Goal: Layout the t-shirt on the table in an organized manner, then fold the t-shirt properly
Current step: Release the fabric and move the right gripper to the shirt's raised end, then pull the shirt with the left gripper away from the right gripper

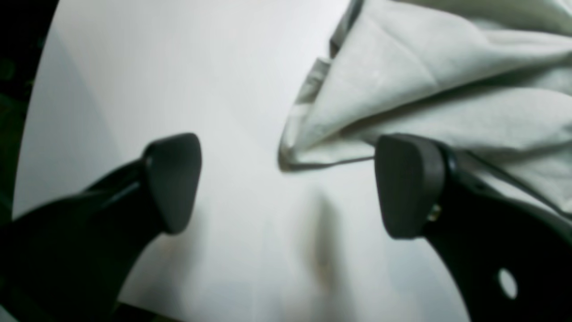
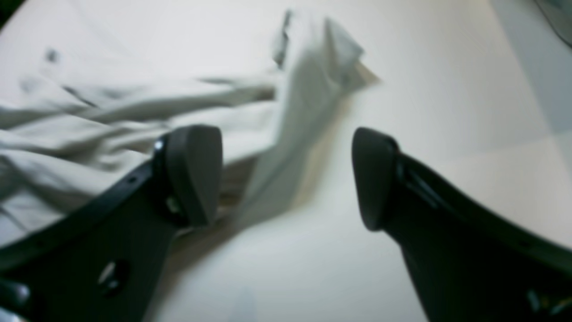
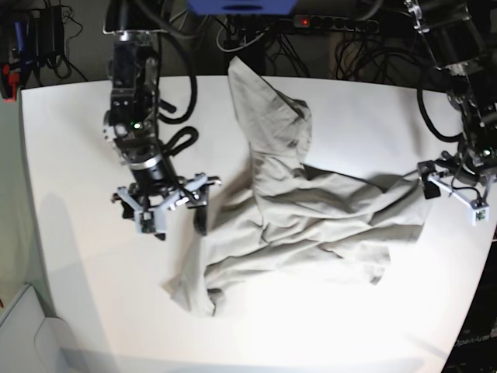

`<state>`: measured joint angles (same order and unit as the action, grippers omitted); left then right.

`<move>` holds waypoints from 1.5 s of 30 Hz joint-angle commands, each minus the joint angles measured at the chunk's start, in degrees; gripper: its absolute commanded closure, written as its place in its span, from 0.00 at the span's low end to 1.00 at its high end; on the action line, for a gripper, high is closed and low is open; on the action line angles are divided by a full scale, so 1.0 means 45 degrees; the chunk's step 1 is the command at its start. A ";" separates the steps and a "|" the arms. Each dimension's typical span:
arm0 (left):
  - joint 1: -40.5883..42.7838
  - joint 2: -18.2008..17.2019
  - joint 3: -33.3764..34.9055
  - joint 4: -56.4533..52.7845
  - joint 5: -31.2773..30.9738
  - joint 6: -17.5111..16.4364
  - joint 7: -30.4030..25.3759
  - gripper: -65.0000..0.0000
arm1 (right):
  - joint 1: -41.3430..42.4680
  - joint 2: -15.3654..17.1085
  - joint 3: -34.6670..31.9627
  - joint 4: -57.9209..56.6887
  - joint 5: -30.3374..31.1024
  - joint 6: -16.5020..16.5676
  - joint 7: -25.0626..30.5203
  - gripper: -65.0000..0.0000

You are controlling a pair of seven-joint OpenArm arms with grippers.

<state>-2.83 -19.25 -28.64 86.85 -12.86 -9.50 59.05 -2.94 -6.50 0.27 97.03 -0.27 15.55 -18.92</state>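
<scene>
The t-shirt [image 3: 311, 210] lies crumpled across the middle of the white table [image 3: 78, 155], one part reaching toward the far edge. In the left wrist view my left gripper [image 1: 290, 188] stands open over bare table [image 1: 178, 89], and a bunched edge of the t-shirt [image 1: 424, 89] lies just ahead and under its right finger [image 1: 411, 188]. My right gripper [image 2: 286, 179] is open too, well above the t-shirt's [image 2: 111, 120] edge, with a raised fold running away between its fingers. In the base view the right gripper [image 3: 180, 224] is at the shirt's left side and the left gripper [image 3: 450, 193] at its right end.
Cables and a power strip [image 3: 334, 22] run along the table's far edge. The table's rounded left edge [image 1: 31, 112] shows against darkness in the left wrist view. A pale box corner [image 3: 23, 334] sits below the table's front left.
</scene>
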 commanded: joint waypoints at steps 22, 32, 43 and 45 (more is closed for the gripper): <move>-0.0553 -0.0441 0.1882 -0.2294 0.0055 0.0049 -0.3461 0.08 | -0.2932 0.0322 -0.2337 0.0249 0.0129 0.0090 0.0189 0.29; -0.0572 0.0301 0.1940 -0.3055 0.0094 0.0049 -0.4125 0.08 | -0.3010 0.0361 -0.2356 0.0249 0.0129 0.0090 0.0189 0.29; -0.1432 -0.0109 0.1862 -0.4775 0.0055 0.0069 -0.3969 1.00 | -0.2912 0.0380 -0.2337 0.0249 0.0129 0.0090 0.0189 0.29; -0.1530 -0.0383 0.1843 -0.4560 -0.0043 0.0108 -0.3519 0.95 | -0.2893 0.0380 -0.2337 0.0249 0.0129 0.0090 0.0209 0.29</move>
<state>-8.75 -19.49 -19.92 65.25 -13.74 -9.65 43.46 -16.43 -4.58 -10.15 97.17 -0.16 15.77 -19.68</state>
